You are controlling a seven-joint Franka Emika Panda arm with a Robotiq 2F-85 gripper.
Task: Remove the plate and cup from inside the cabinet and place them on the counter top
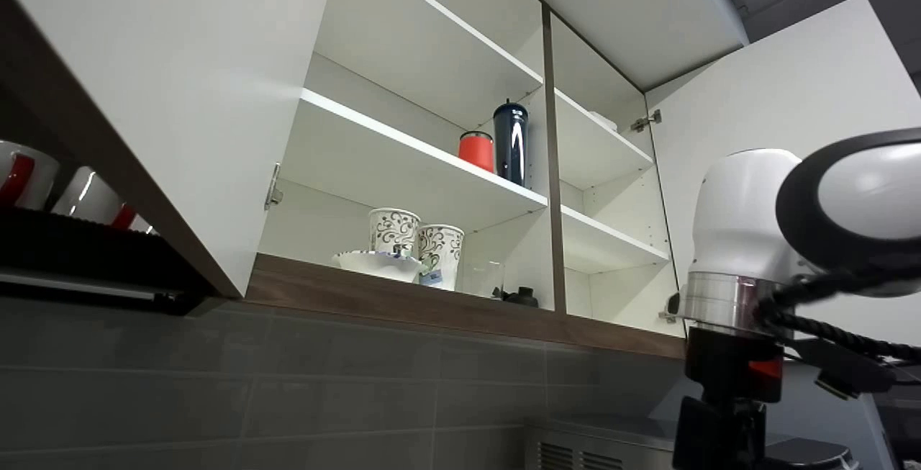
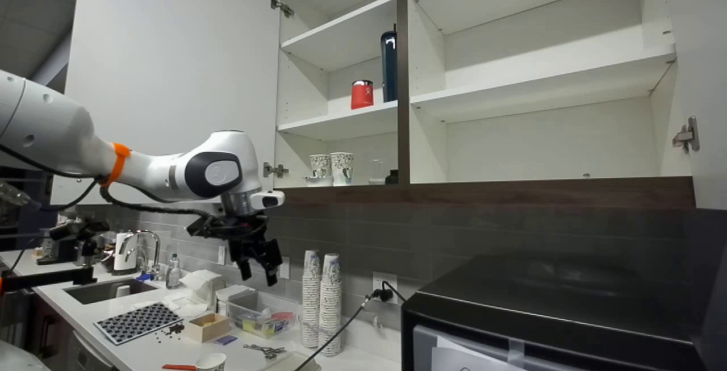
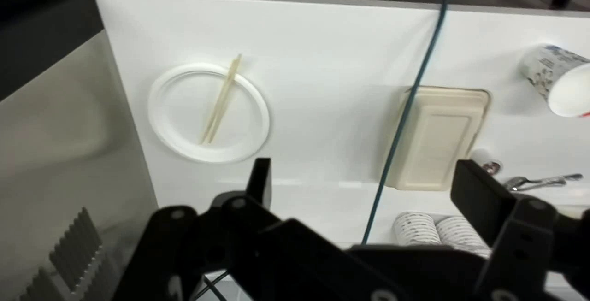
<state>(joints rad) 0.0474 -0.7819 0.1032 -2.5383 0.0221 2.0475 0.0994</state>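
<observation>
The white cabinet [image 1: 403, 285] stands with both doors open. On its bottom shelf sits the plate, a low white patterned dish [image 1: 380, 264], also visible in an exterior view [image 2: 319, 180]. Two white cylindrical cups with dark patterns stand there: one cup [image 1: 441, 254] beside the dish, another [image 1: 394, 229] rising above its rim; I cannot tell if that one is in or behind it. Both cups show in an exterior view [image 2: 342, 167]. My gripper [image 2: 259, 273] is open and empty, pointing down below the cabinet's bottom edge, above the counter top [image 3: 322, 121].
A red tumbler [image 1: 476, 151] and dark bottle [image 1: 511, 142] stand on the shelf above. A clear cup [image 2: 377, 171] is beside the cups. The counter holds a white round dish with chopsticks [image 3: 209, 112], beige container [image 3: 438, 139], cable [image 3: 415, 84], cup stacks [image 2: 321, 303] and black appliance [image 2: 545, 303].
</observation>
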